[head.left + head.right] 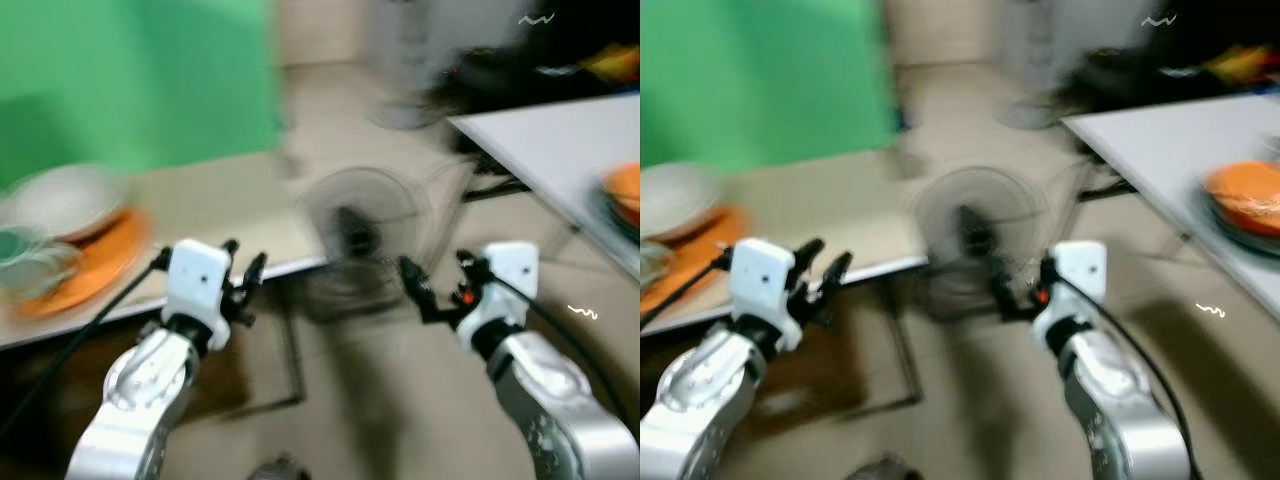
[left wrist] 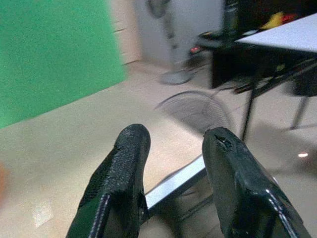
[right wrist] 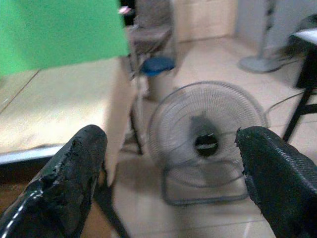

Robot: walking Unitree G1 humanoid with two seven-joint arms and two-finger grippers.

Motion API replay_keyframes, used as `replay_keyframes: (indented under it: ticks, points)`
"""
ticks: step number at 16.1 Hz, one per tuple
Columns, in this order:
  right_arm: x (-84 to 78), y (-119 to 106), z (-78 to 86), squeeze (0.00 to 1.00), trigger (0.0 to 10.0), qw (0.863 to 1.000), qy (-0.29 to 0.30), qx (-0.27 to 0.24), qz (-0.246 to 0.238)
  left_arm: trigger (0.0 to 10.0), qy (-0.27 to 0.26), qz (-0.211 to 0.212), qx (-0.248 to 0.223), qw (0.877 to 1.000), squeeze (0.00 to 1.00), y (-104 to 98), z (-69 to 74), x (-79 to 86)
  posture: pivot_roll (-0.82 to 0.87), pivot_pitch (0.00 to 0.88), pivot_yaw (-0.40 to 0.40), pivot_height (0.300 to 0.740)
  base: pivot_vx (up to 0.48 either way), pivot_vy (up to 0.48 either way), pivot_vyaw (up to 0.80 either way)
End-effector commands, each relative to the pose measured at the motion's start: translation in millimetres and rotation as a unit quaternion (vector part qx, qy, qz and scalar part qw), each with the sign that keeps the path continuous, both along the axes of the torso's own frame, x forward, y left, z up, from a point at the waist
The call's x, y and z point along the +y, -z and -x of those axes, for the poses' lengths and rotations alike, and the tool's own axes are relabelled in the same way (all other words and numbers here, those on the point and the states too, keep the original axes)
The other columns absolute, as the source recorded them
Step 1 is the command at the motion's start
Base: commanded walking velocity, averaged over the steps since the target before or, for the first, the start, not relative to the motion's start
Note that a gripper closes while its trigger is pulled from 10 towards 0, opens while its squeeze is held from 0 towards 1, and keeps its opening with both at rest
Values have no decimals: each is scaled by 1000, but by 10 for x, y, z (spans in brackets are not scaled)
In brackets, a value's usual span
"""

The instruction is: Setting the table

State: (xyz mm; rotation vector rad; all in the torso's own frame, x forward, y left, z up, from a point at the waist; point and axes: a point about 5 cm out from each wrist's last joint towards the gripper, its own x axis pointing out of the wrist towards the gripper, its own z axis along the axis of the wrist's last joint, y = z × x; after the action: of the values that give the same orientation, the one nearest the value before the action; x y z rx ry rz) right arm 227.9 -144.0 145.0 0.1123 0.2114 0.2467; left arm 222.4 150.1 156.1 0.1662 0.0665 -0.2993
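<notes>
A beige worktop stands on the robot's left, blurred. Near its left end lies an orange plate with a pale bowl on it; a greenish thing beside them is too smeared to name. On the right a white worktop carries another orange dish near its edge. Between the two, a round fan stands on the tiled floor.
</notes>
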Motion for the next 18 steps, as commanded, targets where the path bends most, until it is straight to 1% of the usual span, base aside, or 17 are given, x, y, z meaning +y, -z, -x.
replay_keyframes:
  ticks: [1, 5, 8, 11, 13, 18]
  points:
    - [40, -34, -3, 1000, 10000, 1000, -10, -4, -9, 10000, -5, -5, -13, 1000, 0, -67, -22, 24, 156, 0, 3, 740, 0, 0, 800]
    - [85, -50, -12, 1000, 10000, 999, -29, -8, -17, 10000, -13, -13, -33, 999, 0, -122, -35, 46, 161, 0, 2, 740, 0, 0, 800]
    - [104, -89, -36, 1000, 10000, 999, -39, -17, -24, 10000, -15, -7, -46, 999, 0, -185, -61, 59, 163, 0, 1, 740, 0, 0, 800]
    - [99, -107, -59, 1000, 10000, 999, -42, -21, -19, 10000, -12, -3, -46, 999, 0, -190, -62, 50, 165, 0, -2, 740, 0, 0, 800]
    - [101, -114, -70, 1000, 10000, 999, -46, -22, -15, 10000, -12, -2, -45, 999, 0, -185, -58, 44, 166, 0, -11, 740, 253, 0, 800]
    - [102, -115, -85, 1000, 10000, 998, -52, -20, -13, 10000, -12, -2, -46, 999, 0, -190, -51, 50, 176, 0, -20, 740, 253, 0, 0]
